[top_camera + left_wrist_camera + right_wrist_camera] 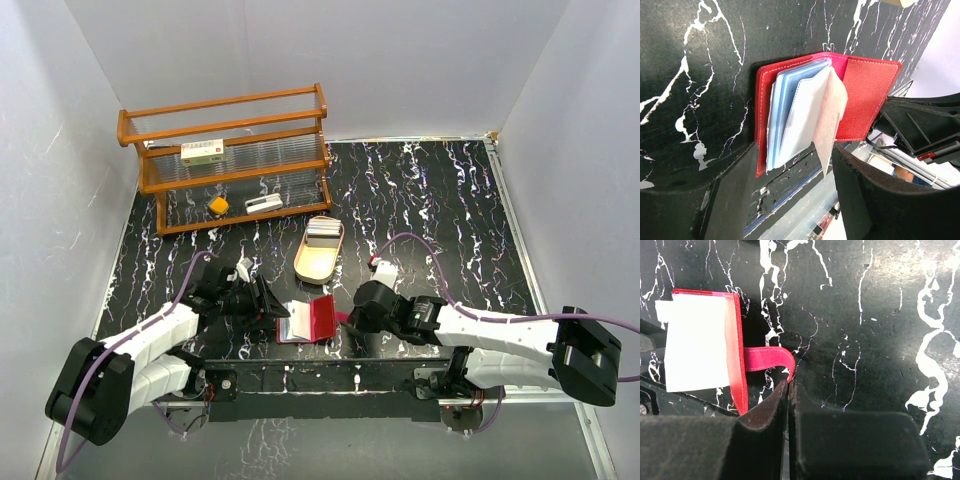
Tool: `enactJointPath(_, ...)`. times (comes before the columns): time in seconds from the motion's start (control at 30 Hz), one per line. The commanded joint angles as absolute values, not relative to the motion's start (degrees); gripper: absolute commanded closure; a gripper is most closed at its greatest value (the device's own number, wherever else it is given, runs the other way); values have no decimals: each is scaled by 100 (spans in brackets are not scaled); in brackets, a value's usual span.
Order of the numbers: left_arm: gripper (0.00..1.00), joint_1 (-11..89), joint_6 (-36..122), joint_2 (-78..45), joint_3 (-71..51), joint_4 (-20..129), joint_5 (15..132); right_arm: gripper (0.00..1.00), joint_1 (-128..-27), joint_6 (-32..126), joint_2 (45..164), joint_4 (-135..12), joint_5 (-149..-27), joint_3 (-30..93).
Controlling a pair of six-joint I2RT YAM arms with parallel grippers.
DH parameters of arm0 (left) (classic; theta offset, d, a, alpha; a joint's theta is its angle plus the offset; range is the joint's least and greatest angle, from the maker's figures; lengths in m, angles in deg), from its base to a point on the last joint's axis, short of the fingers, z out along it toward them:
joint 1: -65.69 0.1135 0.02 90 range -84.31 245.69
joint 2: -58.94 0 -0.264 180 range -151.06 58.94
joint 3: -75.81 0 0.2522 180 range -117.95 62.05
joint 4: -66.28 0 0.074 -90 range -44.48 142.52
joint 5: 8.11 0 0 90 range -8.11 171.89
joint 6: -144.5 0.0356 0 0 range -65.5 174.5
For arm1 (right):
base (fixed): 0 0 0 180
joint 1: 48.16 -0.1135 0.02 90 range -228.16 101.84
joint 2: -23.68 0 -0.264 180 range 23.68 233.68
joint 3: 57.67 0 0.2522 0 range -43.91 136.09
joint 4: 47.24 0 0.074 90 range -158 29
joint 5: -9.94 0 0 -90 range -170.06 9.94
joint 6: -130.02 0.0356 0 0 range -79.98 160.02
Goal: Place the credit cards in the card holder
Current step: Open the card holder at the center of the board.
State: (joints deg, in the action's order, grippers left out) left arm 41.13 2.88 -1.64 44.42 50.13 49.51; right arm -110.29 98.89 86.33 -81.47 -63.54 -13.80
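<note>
The dark-red card holder [322, 316] lies open near the table's front edge, with its pale bluish pockets [800, 110] fanned out. My left gripper [272, 312] is open, its black fingers [730, 200] standing on either side of the holder's lower edge; a loose clear sleeve hangs between them. My right gripper [790, 382] is shut on the holder's red snap tab [765, 360], to the right of the cover [735, 350]. The credit cards [322, 229], a pale stack, rest in the far end of the tan oval tray [312, 262], behind the holder.
A wooden shelf rack [230, 150] stands at the back left with a white and yellow-green box [202, 152] on it, and a yellow item [218, 205] and a small white piece [263, 203] beneath. White walls close in the table on three sides.
</note>
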Motion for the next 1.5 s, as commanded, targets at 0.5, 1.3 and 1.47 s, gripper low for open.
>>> enactJointPath(0.5, 37, 4119, 58, -119, 4806, 5421, 4849, 100, -10969, 10238, 8976, -8110, -6176, -1643)
enactJointPath(1.3, 47, 4118, -1467, 258, 5464, 7996, 4131, 100, -10969, 10177, 9074, -7803, -6313, -1692)
enactJointPath(1.47, 45, 4118, -941, 237, 5195, 7409, 4227, 99, -10966, 9980, 9082, -7991, -6283, -1405)
